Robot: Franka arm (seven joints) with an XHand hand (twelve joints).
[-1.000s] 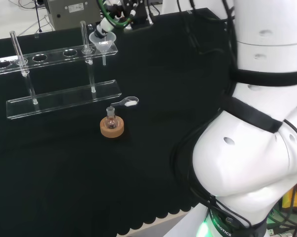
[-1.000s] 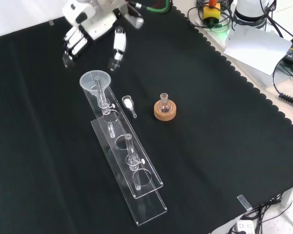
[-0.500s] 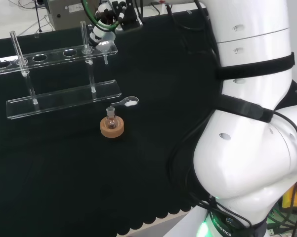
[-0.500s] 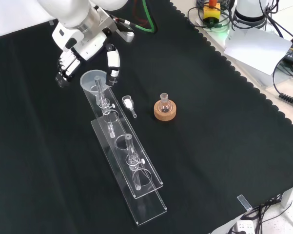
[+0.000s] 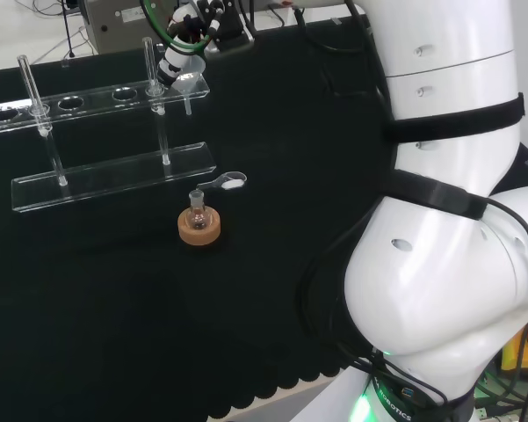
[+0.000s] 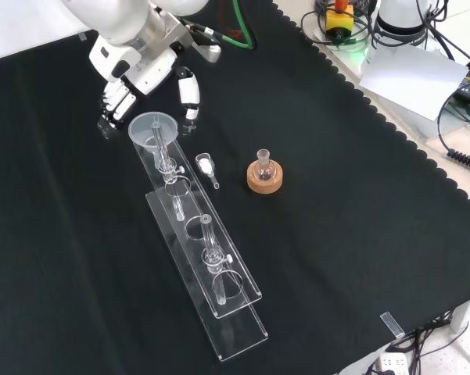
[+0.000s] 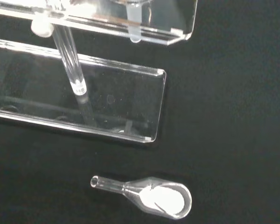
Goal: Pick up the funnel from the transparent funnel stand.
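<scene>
Straddling the funnel (image 6: 153, 127) in the front view, hand (image 6: 133, 69) unclenched: fingers (image 6: 113, 105) at its 10 o'clock, thumb (image 6: 189, 94) at 2; stem vertical in funnel stand (image 6: 238, 308).

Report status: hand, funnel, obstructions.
Hand open, fingers straddling the funnel, not gripping. Funnel seated in the funnel stand. Stand post close beside it.

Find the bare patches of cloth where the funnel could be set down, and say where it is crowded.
Free: the wide cloth right of the cork ring and left of the funnel stand, front view. Crowded: round the funnel, where the hand hovers, and the scoop beside the stand.
</scene>
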